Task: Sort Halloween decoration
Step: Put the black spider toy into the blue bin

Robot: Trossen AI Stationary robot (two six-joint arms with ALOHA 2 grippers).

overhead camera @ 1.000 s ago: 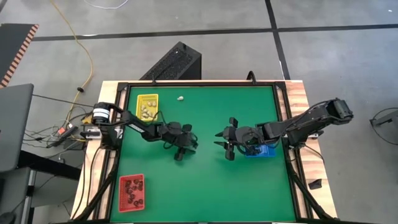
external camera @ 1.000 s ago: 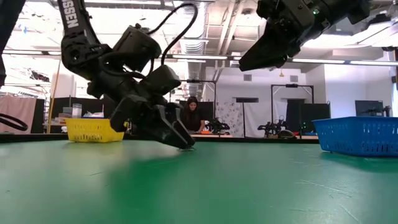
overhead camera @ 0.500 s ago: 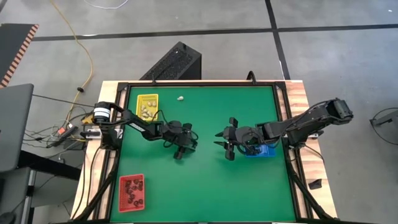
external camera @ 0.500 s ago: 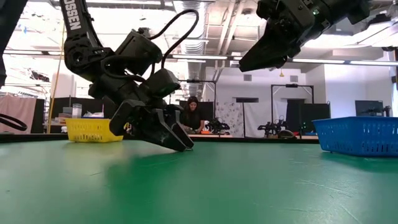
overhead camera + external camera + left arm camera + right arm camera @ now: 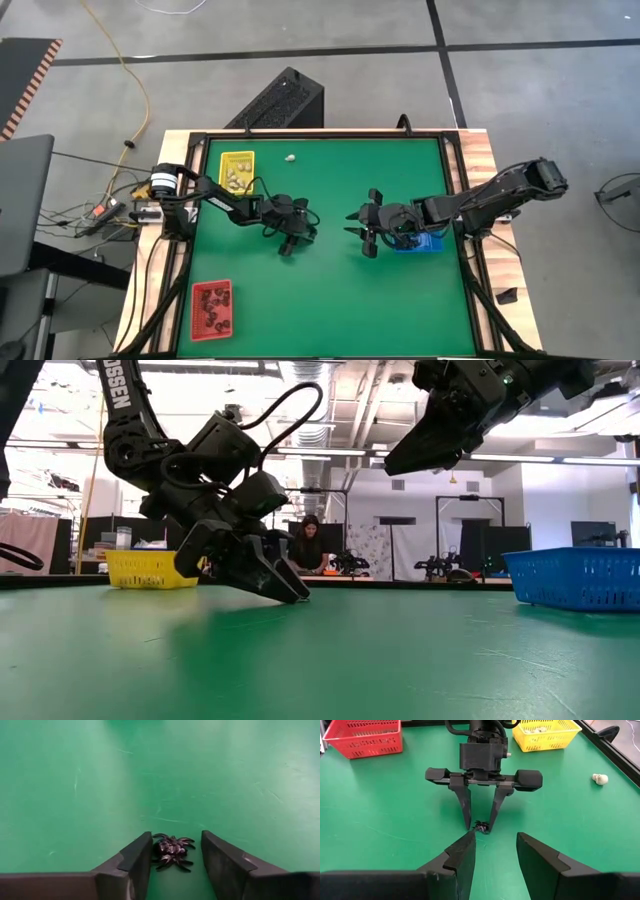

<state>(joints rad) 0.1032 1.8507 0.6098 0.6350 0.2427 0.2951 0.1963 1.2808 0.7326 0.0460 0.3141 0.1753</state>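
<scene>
A green table top [image 5: 330,300] framed in black rails stands on a grey concrete floor; level across it, an open workshop shows behind, where a person [image 5: 307,543] sits far back.

The black spider [image 5: 171,852], a tiny glossy trinket, serves as the landmark. It lies on the green near the middle of the table, a little toward the left arm's side. The left gripper [image 5: 479,828] is set down over it, fingertips at the surface. Its fingers [image 5: 135,862] stand one on each side of the spider, close beside it with a thin strip of green visible between; whether they already touch its legs is hard to tell.

The right gripper [image 5: 495,854] hangs above the table on the far side of the spider from the left arm, facing it, its fingers [image 5: 462,857] spread with nothing between them. Just behind that gripper sits the blue tray [image 5: 580,577].

The yellow tray [image 5: 237,169], holding whitish-cream trinkets [image 5: 235,178], stands well apart from the spider, toward the table's back left corner. A single cream skull [image 5: 600,779] lies loose on the green just beside that tray, well away from the spider. The red tray [image 5: 212,306], with dark trinkets [image 5: 213,310] inside, stands well apart from the spider too, at the front left corner.
</scene>
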